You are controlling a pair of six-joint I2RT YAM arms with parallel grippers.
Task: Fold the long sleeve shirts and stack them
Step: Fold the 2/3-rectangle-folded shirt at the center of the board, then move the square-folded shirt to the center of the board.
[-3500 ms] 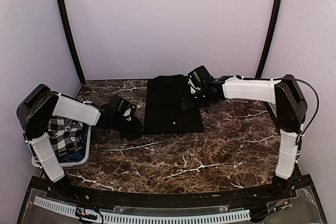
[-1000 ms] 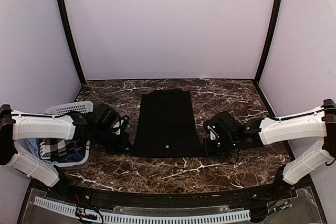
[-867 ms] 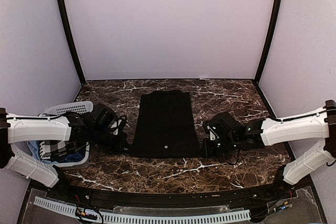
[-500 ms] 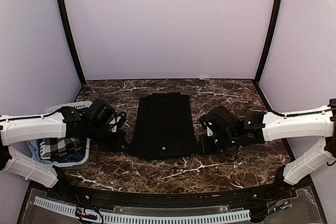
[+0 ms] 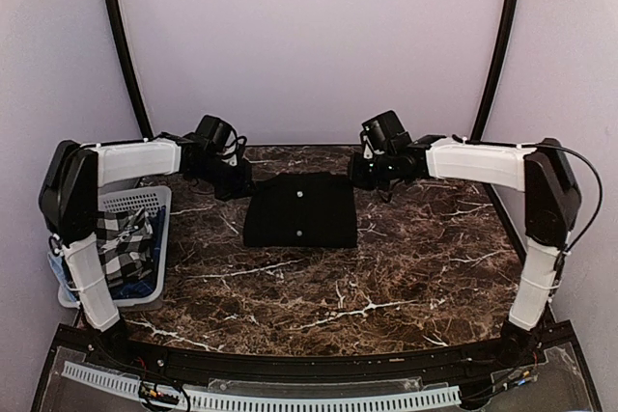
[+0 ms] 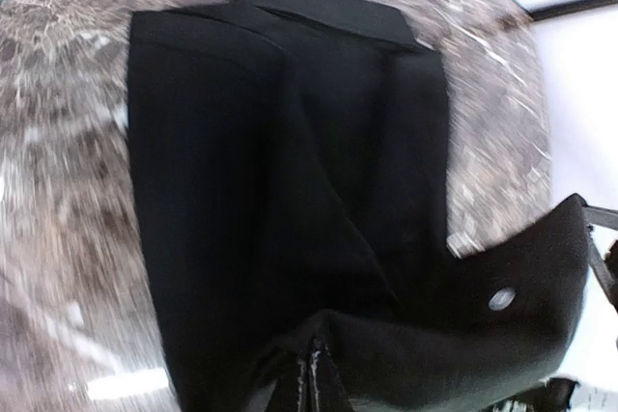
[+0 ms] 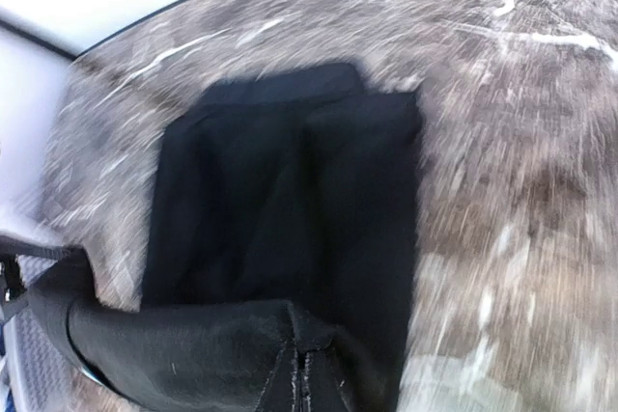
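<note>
Roughly midway: 1 black shirt (image 5: pixel 301 211) being doubled on the surface (image 5: pixel 406 277), left pincer (image 5: pixel 237 183) and right pincer (image 5: pixel 355 177) each pinching its far edge; release, stacking, and the checked cloth (image 5: pixel 116 238) in the basket (image 5: pixel 135 202) look left to do.

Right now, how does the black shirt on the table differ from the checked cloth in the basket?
The black shirt is plain; the checked cloth is black-and-white patterned. The black shirt is being folded on the table, while the checked cloth lies bunched in the white basket. The left gripper and right gripper pinch the black shirt's far edge; nothing touches the checked cloth. Both are soft fabric.
</note>
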